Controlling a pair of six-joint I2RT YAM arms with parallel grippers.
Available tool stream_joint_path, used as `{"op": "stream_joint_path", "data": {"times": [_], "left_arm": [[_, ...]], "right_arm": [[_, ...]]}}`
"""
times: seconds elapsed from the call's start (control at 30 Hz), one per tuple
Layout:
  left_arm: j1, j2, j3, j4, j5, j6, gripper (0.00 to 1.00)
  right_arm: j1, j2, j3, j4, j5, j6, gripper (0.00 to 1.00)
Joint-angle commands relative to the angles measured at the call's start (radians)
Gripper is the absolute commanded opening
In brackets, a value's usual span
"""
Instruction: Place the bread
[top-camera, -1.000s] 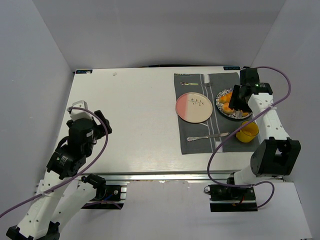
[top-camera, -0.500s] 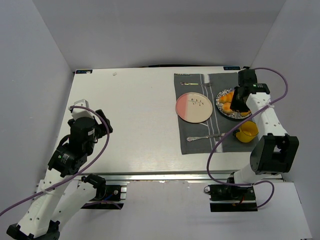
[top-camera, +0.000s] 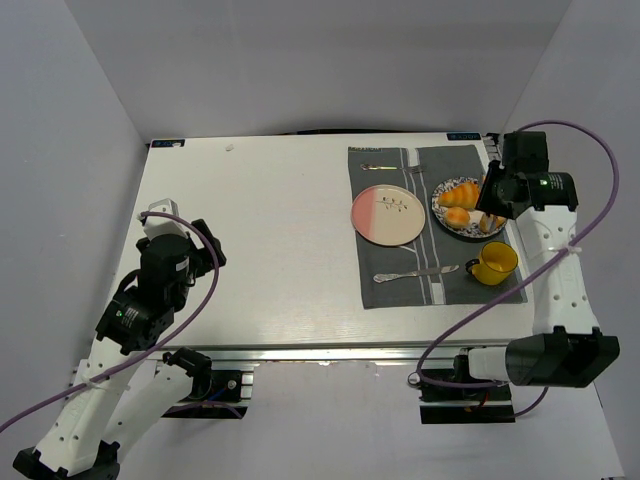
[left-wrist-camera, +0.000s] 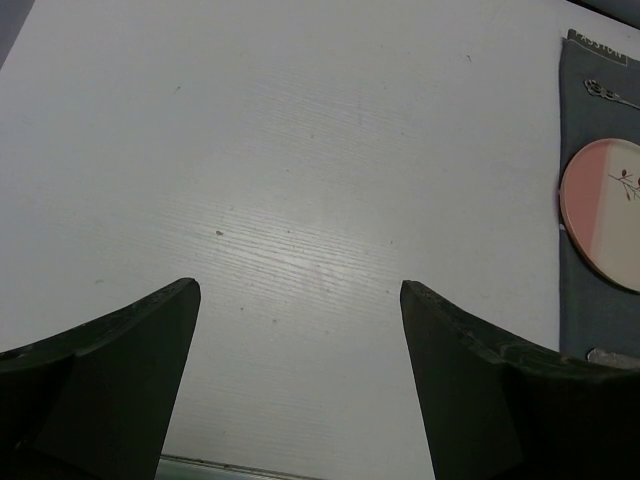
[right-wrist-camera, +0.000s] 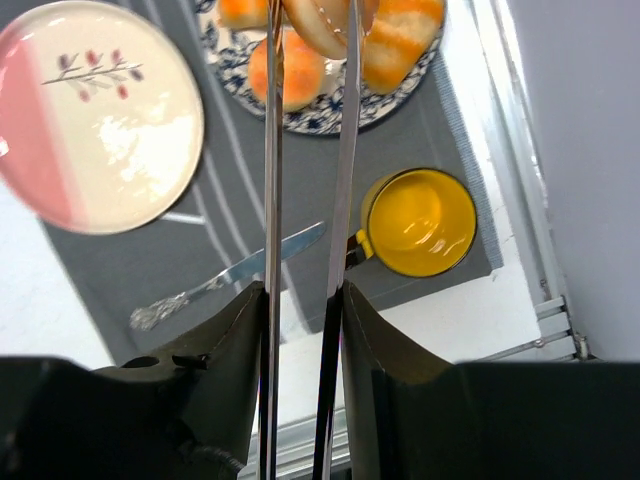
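Hanging high over the left part of the white table (top-camera: 260, 240), the left gripper (left-wrist-camera: 298, 288) has its two dark fingers spread wide with only bare tabletop between them. On the right side lies a dark grey cloth placemat (top-camera: 390, 285). At its near right corner stands a bright yellow cup (top-camera: 495, 262), and just left of the cup a silver table knife (top-camera: 415, 271) lies across the mat. Beyond the knife sits a round pink and cream plate with a sprig motif (top-camera: 388, 214), and to its right a round blue-and-white patterned plate (top-camera: 436, 212) carrying ridged golden croissants (top-camera: 462, 192) and a small orange roll (top-camera: 457, 217). The right gripper (right-wrist-camera: 308, 12) is raised above this patterned plate's right side, its long thin fingers pressed in on the bread (right-wrist-camera: 315, 35), a small smooth oval bun that is lifted off the plate between the fingertips. At the mat's far edge lies a single silver utensil.
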Motion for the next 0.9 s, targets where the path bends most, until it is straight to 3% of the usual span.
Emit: {"op": "stream_joint_path", "data": {"times": [0.0, 0.07, 0.17, 0.37, 0.87], "left_arm": [[-0.004, -0.010, 0.017, 0.014, 0.009, 0.004, 0.92], [-0.004, -0.013, 0.009, 0.018, 0.011, 0.001, 0.92], [-0.004, -0.015, 0.001, 0.031, 0.023, -0.010, 0.92], [-0.004, -0.021, -0.005, 0.040, 0.038, -0.028, 0.92], [-0.004, -0.026, -0.002, 0.025, 0.035, -0.027, 0.89]], "right_arm": [[0.014, -0.052, 0.026, -0.034, -0.091, -0.019, 0.31], [0.096, -0.068, -0.023, -0.005, -0.103, 0.004, 0.30], [0.255, -0.073, -0.089, 0.044, -0.056, 0.076, 0.22], [0.460, 0.009, -0.123, 0.135, -0.015, 0.200, 0.24], [0.577, 0.237, -0.094, 0.236, 0.209, 0.259, 0.24]]}}
